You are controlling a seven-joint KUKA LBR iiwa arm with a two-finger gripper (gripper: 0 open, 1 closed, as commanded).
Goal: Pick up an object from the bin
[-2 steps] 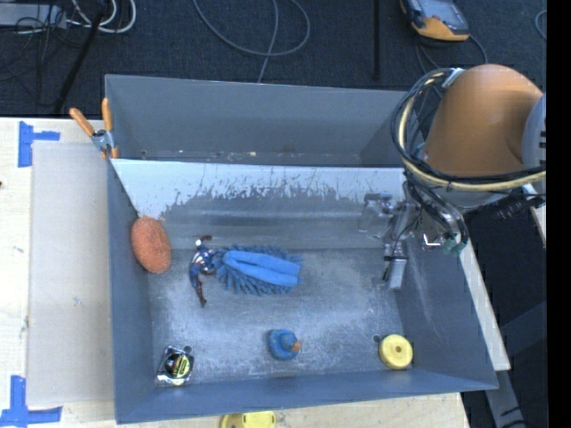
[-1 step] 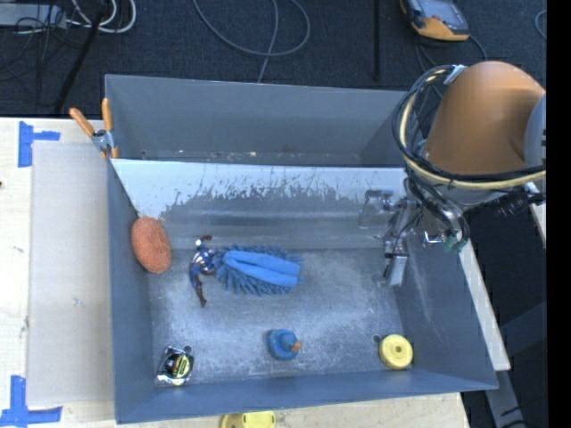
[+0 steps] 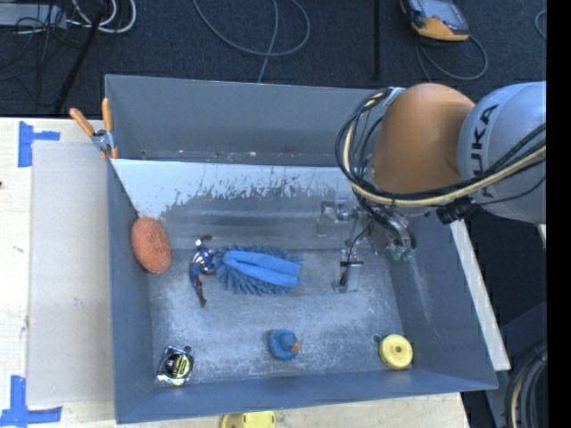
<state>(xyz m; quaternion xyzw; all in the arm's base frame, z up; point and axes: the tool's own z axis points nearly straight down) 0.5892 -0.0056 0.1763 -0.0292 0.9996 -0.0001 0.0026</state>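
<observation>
Currently gripper (image 3: 346, 273) sits right of centre over bare bin (image 3: 339, 324) floor; jaw opening can't tell, nothing visibly held. Blue brush (image 3: 259, 270) lies just left. Risk: descending here grabs nothing.

Robotics lab or test cell, viewed from above.

An industrial robot arm (image 3: 504, 141) with "KUKA" lettering on its pale casing, a rounded orange cover (image 3: 419, 136) and looped black wrist cables (image 3: 355, 154) leans over a grey metal bin (image 3: 223, 119). In the bin lie unrelated small things: a blue brush (image 3: 259, 270), an orange oval lump (image 3: 152, 244), a round yellow piece (image 3: 395, 350) and a small tape measure (image 3: 176, 365). Behind the bin, loose floor cables (image 3: 111, 7) trail across a dark floor (image 3: 178, 56), where an orange-and-grey handheld device (image 3: 434, 13) also lies.
</observation>
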